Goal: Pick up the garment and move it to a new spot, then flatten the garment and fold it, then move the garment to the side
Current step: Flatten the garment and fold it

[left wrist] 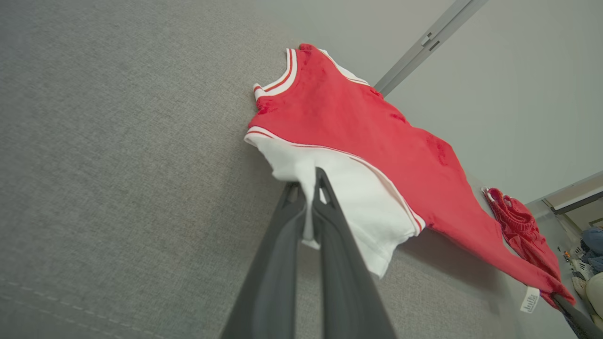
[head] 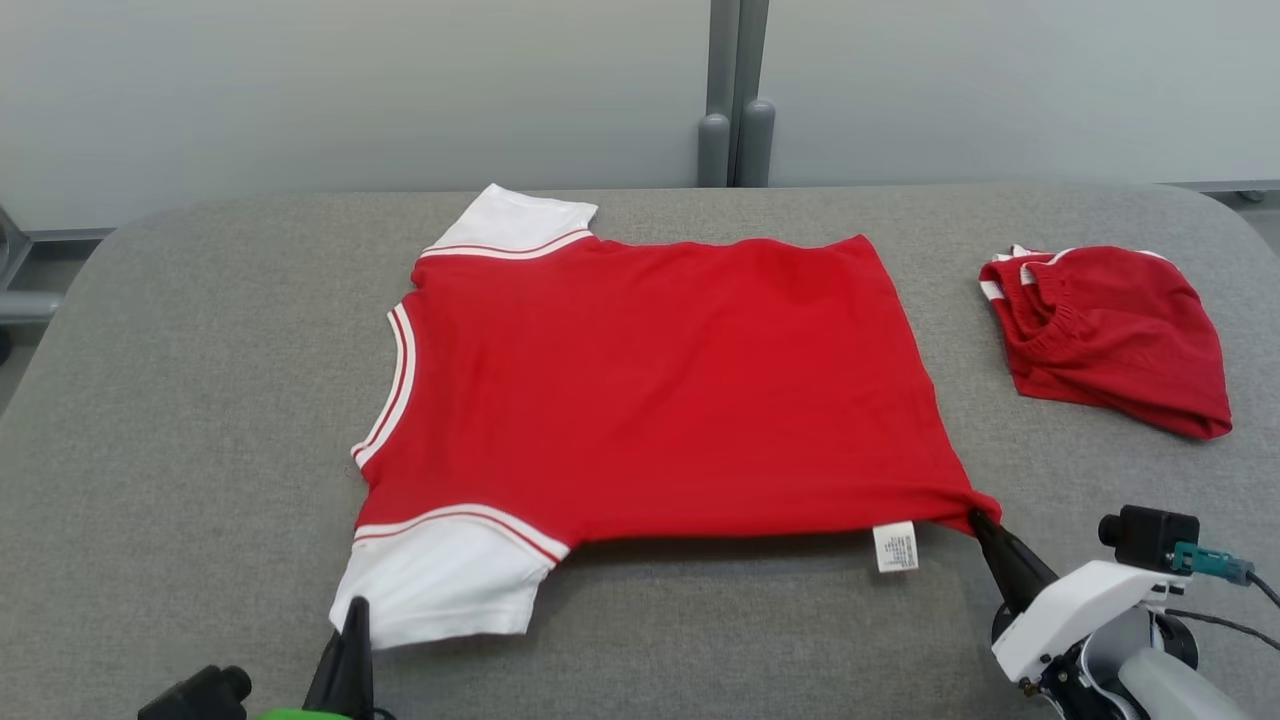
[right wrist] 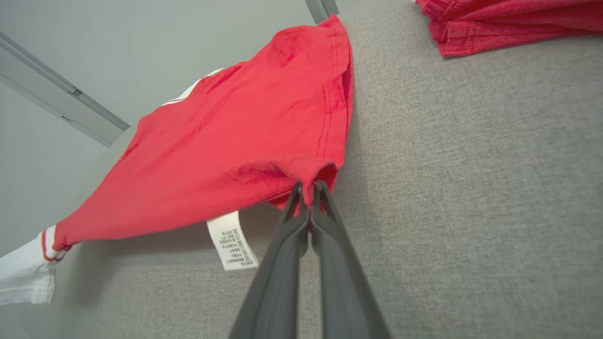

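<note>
- The garment (head: pixel 650 390) lies spread on the grey counter (head: pixel 200 400), its 6 o'clock edge lifted.
- The left claw (head: pixel 352 612) is clenched on the white sleeve (head: pixel 440 580) at 7 o'clock; the right claw (head: pixel 978 522) grips the hem corner (head: pixel 955 500) at 5 o'clock.
- Open counter at 9 o'clock; bunched red cloth (head: pixel 1110 335) at 3 o'clock.

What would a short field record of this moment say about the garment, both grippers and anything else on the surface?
garment: red shirt with white sleeves, spread on the grey table, near edge raised
left gripper: shut on the near white sleeve
right gripper: shut on the shirt's near hem corner, beside the care label
other: second red garment, bunched, lying apart to the right
</note>
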Robot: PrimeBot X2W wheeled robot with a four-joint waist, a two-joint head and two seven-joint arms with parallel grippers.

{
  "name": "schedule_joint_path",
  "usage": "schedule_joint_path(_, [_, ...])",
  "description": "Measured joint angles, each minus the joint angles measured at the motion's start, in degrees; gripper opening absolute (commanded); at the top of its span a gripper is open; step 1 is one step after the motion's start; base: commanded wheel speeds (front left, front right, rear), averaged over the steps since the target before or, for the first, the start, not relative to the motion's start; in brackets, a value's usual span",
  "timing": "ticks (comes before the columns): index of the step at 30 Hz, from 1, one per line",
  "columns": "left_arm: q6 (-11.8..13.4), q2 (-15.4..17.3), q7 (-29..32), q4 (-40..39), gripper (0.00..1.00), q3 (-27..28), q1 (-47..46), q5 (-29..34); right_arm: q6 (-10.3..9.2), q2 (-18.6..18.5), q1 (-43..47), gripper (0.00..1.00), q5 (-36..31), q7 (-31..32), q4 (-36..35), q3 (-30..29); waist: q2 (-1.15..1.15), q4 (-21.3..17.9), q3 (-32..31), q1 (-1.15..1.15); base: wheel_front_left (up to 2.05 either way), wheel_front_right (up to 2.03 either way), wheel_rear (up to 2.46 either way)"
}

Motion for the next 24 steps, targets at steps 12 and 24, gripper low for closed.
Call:
schedule_joint_path(12, [1.33, 0.53, 0.01, -4.47, 0.0, 0.18, 8.39, 0.04, 0.01, -1.63, 6.43, 0.0, 0.02, -0.48, -4.24, 0.73, 0.0, -0.33, 0.09, 0.0, 0.0, 0.0, 0.0])
schedule_joint_path(24, [1.69, 1.72, 2.47, -1.36, 0.0, -1.7, 9.89, 1.66, 0.01, -1.64, 7.47, 0.0, -1.86, -0.45, -2.82, 4.38, 0.0, -1.03, -0.13, 0.0, 0.0, 0.0, 0.0])
